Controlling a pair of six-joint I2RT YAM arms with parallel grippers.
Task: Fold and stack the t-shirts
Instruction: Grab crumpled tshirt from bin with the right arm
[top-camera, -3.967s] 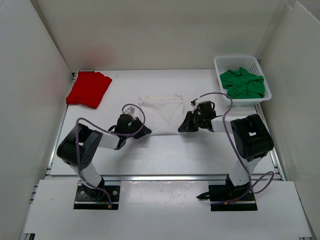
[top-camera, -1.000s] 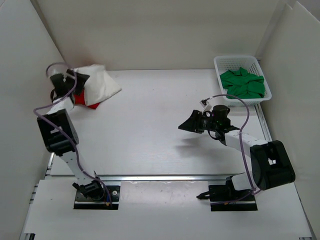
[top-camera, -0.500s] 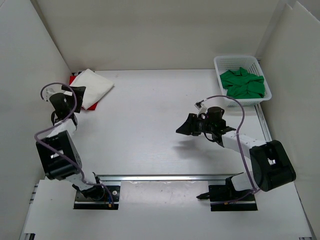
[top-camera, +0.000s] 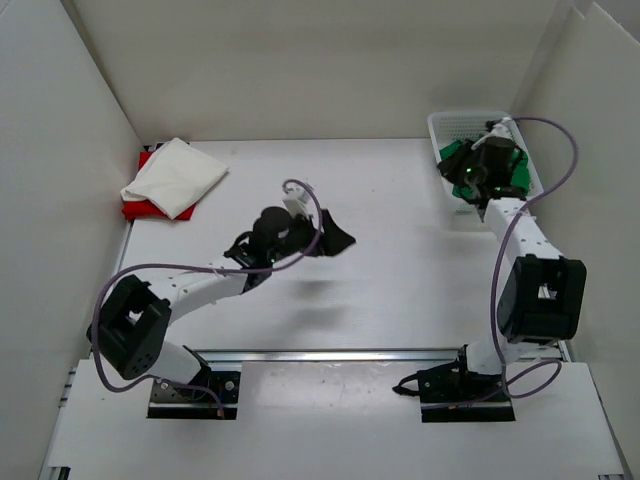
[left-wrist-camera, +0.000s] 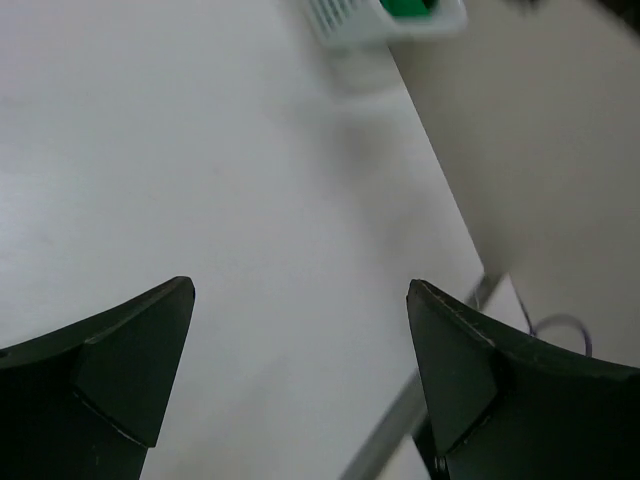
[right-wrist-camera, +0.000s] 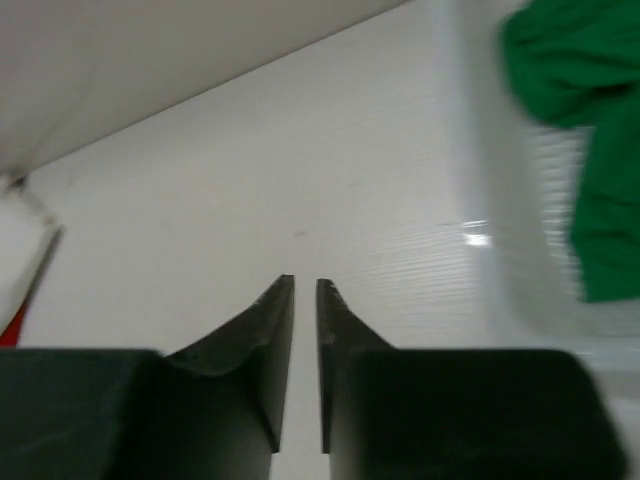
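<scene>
Well left of the white plastic mesh basket (top-camera: 470, 115), the left gripper (left-wrist-camera: 300, 290) is held wide and empty. At the basket the right gripper (right-wrist-camera: 305, 285) is nearly closed on nothing; it should be opened and sunk into the soft, crumpled green t-shirt (right-wrist-camera: 600, 220) inside. Far left, the folded white t-shirt (top-camera: 178, 178) rests on the red t-shirt (top-camera: 135, 208).

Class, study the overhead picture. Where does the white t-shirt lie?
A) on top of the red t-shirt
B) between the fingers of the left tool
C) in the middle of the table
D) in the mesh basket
A: the white t-shirt lies folded on the red t-shirt in the far left corner, while the basket holds the green t-shirt.
</scene>
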